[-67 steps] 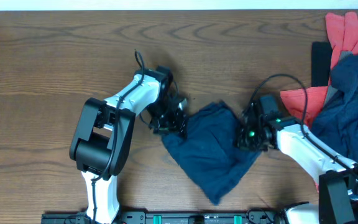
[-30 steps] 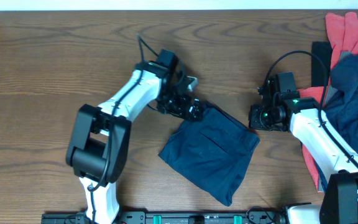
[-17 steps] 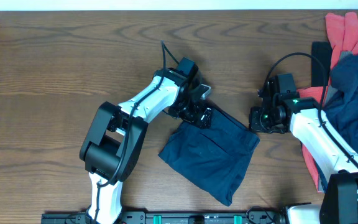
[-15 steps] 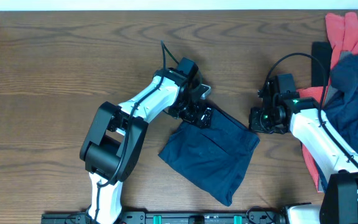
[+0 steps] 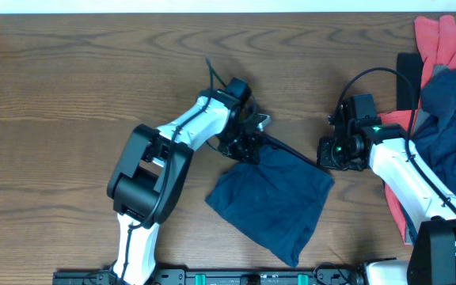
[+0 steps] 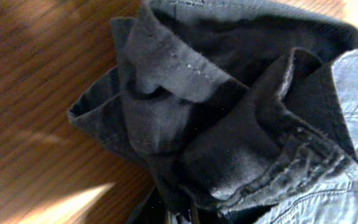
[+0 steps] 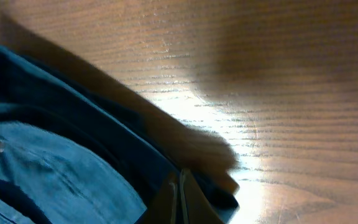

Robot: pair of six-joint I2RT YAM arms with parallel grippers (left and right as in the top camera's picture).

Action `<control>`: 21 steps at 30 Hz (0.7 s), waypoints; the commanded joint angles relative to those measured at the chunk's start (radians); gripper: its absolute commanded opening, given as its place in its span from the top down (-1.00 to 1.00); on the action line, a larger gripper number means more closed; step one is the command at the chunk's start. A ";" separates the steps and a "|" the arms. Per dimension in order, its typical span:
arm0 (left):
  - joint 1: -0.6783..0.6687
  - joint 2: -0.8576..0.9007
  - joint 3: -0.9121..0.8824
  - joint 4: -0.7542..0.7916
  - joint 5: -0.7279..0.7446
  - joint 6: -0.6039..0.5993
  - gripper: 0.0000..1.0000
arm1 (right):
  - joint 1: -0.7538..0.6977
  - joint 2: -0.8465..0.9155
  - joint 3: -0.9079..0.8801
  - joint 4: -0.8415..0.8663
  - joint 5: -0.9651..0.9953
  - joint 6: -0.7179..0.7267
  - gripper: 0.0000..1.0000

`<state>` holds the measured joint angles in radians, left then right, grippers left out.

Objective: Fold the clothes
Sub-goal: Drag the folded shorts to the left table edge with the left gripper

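1. Dark navy cloth shorts point(image 5: 271, 202) lie flat on the brown wood-grain table point(image 5: 54, 95), centre-front between the two arms. One lower corner points at the front edge.
2. The left gripper point(image 5: 249, 148) sits at the shorts' upper-left corner, clamped tight on bunched cloth. The left wrist view is filled with crumpled navy folds and a stitched hem, right up against the camera.
3. The left arm rises from the front-left base with its elbow bent. The white forearm slants up and to the right across the table, and the wrist is tipped down onto the cloth.
4. The right gripper point(image 5: 331, 154) is at the shorts' upper-right corner. In the right wrist view its fingers point(image 7: 180, 196) are pressed together with the dark cloth edge meeting them, but they are not holding the hem.
5. The right arm comes in from the front-right corner, white forearm slanting up and to the left, wrist low to the table. A black cable point(image 5: 370, 75) loops above the wrist.
6. The shorts' top edge runs as a near-straight line from one gripper to the other.
7. A heap of a loose dark navy garment point(image 5: 450, 150) and a coral red garment point(image 5: 438, 39) sits at the table's far right. It is beside the right arm and well apart from the shorts.
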<state>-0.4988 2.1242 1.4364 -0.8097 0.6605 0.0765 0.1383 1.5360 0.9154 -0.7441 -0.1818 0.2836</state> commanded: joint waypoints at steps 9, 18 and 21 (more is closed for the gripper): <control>0.528 -0.134 0.193 -0.042 -0.202 -0.111 0.88 | -0.008 0.005 0.012 -0.028 0.010 -0.011 0.95; 0.977 -0.142 0.196 0.045 -0.202 -0.245 0.87 | -0.008 0.005 0.012 -0.042 0.010 -0.011 0.95; 1.062 -0.142 0.189 0.028 -0.202 -0.277 0.87 | -0.008 0.005 0.012 -0.040 0.010 -0.011 0.95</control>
<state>0.5179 1.9900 1.6310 -0.7662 0.4576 -0.1513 0.1383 1.5364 0.9154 -0.7849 -0.1814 0.2806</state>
